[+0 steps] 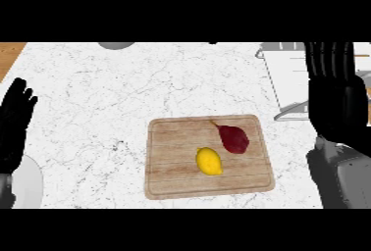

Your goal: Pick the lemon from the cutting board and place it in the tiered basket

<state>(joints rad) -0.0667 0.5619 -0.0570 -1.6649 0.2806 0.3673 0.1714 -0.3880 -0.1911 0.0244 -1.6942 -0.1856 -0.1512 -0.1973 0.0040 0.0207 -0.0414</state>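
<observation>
While both hands hang open, fingers straight, left hand at frame left, right hand at right, lemon lies on board at centre, just beside red vegetable; basket upper right.

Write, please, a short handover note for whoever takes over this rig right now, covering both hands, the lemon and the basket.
Left hand: open, fingers up, at the view's left edge, holding nothing.
Right hand: open, at the view's right, partly in front of the tiered basket, holding nothing.
Lemon: lying on the cutting board, next to a dark red vegetable.
Done: nothing; the lemon is not yet grasped.
Left: grasp the lemon, carry it right to the basket, and set it in.
</observation>
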